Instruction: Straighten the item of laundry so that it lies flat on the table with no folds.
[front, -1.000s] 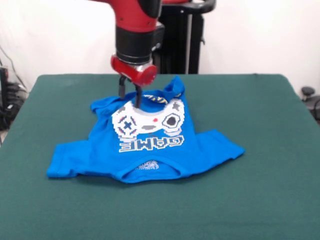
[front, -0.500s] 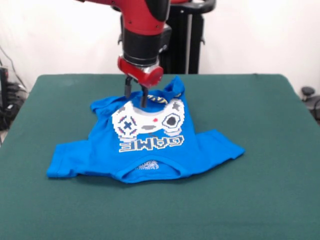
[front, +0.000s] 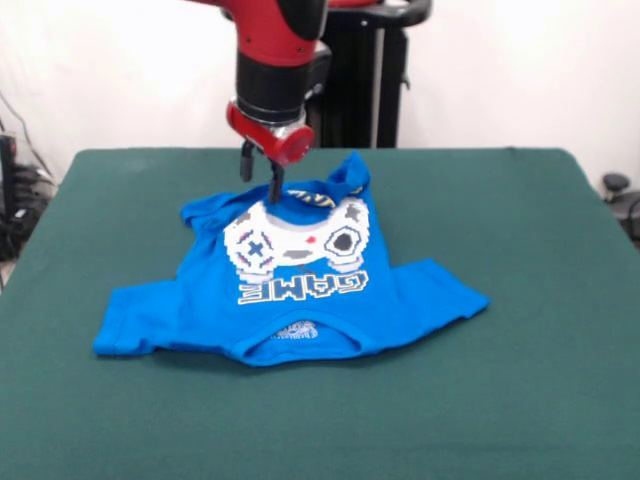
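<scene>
The blue T-shirt lies near the middle of the green table, print side up, its neck toward the camera and both sleeves spread out. Its far hem is bunched and folded over, with a raised peak at the far right, and the yellow text is partly tucked into the fold. My gripper hangs just above the far left part of the bunched hem. Its two fingers stand apart with nothing between them. The longer fingertip is close over the cloth.
The robot's black pedestal stands behind the table's far edge. A dark object sits off the table at the right, and cables hang off it at the left. Green cloth surrounds the shirt on all sides.
My gripper has risen a little off the shirt's far hem and shifted slightly right, then back left. The shirt has not visibly moved.
</scene>
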